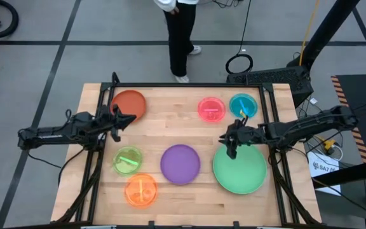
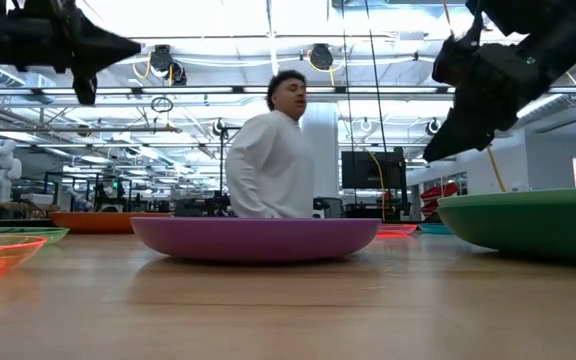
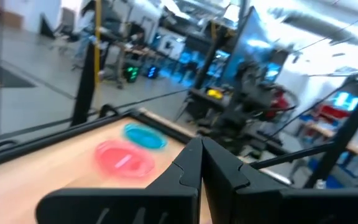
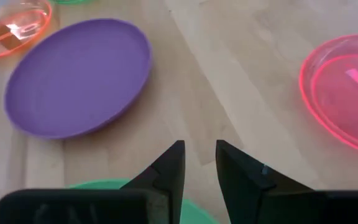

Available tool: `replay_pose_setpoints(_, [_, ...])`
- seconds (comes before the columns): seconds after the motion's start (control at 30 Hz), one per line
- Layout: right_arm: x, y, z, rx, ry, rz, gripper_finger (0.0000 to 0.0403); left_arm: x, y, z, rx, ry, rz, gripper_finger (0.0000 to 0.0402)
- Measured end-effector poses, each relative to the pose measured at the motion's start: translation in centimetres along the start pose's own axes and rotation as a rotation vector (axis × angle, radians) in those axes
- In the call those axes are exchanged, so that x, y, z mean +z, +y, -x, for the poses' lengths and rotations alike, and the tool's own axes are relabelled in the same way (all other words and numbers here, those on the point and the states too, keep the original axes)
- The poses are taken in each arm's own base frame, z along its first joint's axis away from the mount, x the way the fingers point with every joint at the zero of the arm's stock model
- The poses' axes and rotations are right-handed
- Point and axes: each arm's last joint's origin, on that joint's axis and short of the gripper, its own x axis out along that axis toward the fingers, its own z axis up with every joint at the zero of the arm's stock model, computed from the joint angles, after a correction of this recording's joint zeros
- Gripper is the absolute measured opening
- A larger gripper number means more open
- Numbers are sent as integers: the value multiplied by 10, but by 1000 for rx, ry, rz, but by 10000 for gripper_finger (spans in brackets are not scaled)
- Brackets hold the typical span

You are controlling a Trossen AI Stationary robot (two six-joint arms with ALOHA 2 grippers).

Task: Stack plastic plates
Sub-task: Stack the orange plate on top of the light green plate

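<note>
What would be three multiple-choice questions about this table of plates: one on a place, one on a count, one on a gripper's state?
1. Where is the right gripper?
A. Over the edge of the mint green plate
B. Over the orange-red plate
C. Off the table

2. How many plates show in the high view?
A. Four
B. Seven
C. Ten

3. How are the left gripper fingers?
A. Wide apart
B. Shut together
C. Shut on a plate

Answers:
1 A, the high view shows it at that plate's rim.
2 B, seven separate plates lie there.
3 B, its fingertips meet with nothing between.
</note>
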Motion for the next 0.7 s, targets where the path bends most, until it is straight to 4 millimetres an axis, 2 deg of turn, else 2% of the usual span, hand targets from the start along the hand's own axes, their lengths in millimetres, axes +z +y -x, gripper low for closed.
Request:
replay_pose_setpoints(0.27, [11, -8, -1, -28, -48, 1, 83, -3, -8, -12, -35, 0, 4, 12])
replay_pose_setpoints(0.7, [50, -11, 9, -53, -158, 39, 83, -24, -13, -37, -38, 116, -10, 12])
